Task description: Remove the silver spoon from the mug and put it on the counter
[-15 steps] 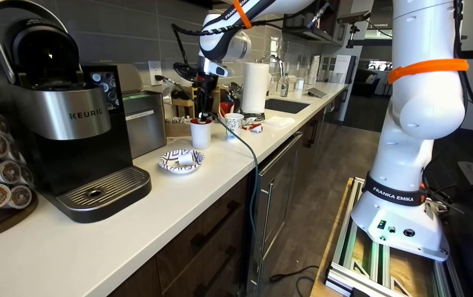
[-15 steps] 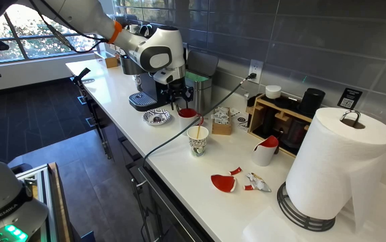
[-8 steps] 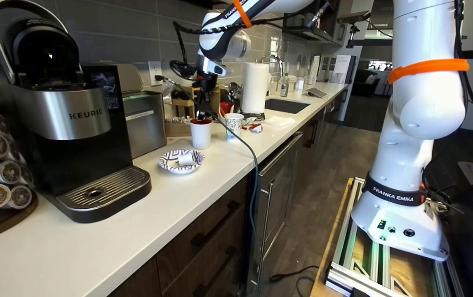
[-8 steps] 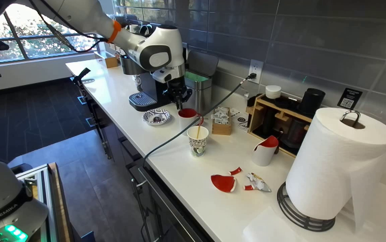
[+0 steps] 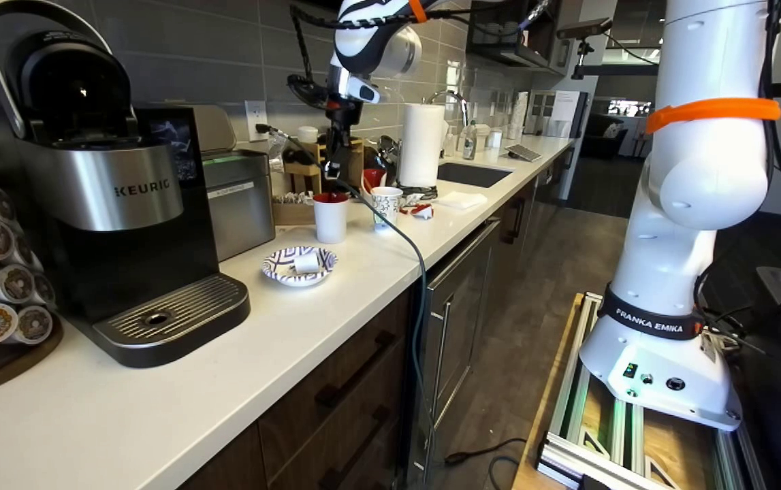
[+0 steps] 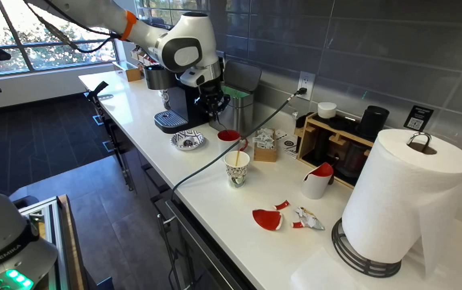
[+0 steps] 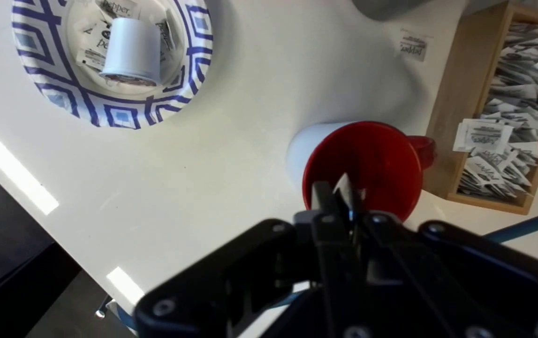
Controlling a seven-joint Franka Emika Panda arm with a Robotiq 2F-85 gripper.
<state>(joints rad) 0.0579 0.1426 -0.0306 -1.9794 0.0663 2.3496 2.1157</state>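
The mug (image 5: 331, 221), white outside and red inside, stands upright on the off-white counter (image 5: 281, 333). My gripper (image 6: 215, 112) hangs above the mug's rim, its fingers shut on the silver spoon (image 6: 220, 122). From the fingertips the spoon slants down, its lower end still within the mug in an exterior view. In the wrist view the gripper (image 7: 341, 199) covers part of the red opening, and a pale end of the spoon (image 7: 344, 184) pokes out between the fingers. The rest of the spoon is hidden there.
A patterned paper bowl (image 5: 299, 267) holding a small white pod and a paper cup (image 6: 237, 169) flank the mug. A cable (image 6: 210, 163) crosses near it. A packet box (image 6: 266, 145), coffee machine (image 5: 158, 292), broken red pieces (image 6: 268, 219) and a paper towel roll (image 6: 400, 193) share the counter.
The gripper has closed on the spoon and risen from the mug's rim, pulling the spoon partly upward. The mug has shifted slightly.
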